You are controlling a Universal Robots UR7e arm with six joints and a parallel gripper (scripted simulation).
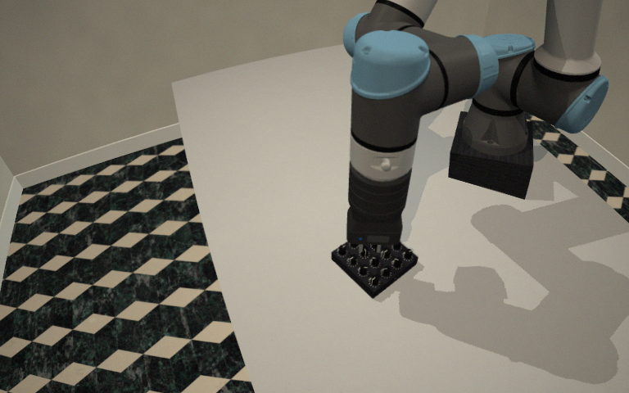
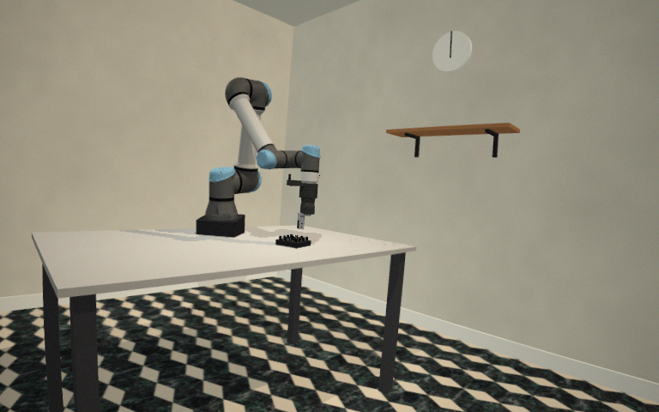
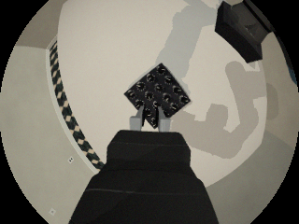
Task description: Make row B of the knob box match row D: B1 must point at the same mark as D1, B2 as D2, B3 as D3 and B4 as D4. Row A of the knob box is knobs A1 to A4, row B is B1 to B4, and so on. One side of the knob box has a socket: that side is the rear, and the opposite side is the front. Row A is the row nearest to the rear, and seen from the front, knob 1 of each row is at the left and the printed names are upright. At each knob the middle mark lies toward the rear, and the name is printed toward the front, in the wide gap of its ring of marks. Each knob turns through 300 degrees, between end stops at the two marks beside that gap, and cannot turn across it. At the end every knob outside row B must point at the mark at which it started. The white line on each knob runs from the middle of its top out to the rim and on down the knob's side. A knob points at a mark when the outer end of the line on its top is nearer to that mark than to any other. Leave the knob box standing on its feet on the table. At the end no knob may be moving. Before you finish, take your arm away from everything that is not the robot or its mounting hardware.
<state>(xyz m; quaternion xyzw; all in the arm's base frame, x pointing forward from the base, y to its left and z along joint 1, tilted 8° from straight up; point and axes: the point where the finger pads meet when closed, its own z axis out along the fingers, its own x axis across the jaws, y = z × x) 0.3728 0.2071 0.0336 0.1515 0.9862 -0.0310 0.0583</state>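
Knob box (image 1: 374, 270) (image 2: 293, 244) (image 3: 158, 96) beneath the released hand (image 1: 369, 248) (image 2: 300, 227) (image 3: 150, 108), their gap plain only in the exterior view

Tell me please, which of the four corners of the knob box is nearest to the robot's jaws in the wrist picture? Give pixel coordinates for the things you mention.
The corner (image 3: 155, 126) at the bottom of that picture: it alone shows between the two jaws; the others lie farther up.

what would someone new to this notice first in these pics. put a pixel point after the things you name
Probably the big grey and blue robot arm (image 1: 391, 115) (image 2: 252, 121), standing on a black base block (image 1: 489, 173) (image 2: 220, 227) on the pale table and reaching down. Below its gripper (image 2: 300, 228) (image 3: 150, 112) sits the small black knob box (image 1: 373, 292) (image 2: 296, 245) (image 3: 133, 94). After that, the patterned floor (image 1: 115, 277) (image 2: 218, 359) of dark green and cream diamonds stands out around the table (image 1: 278, 185) (image 2: 170, 257) (image 3: 107, 42).
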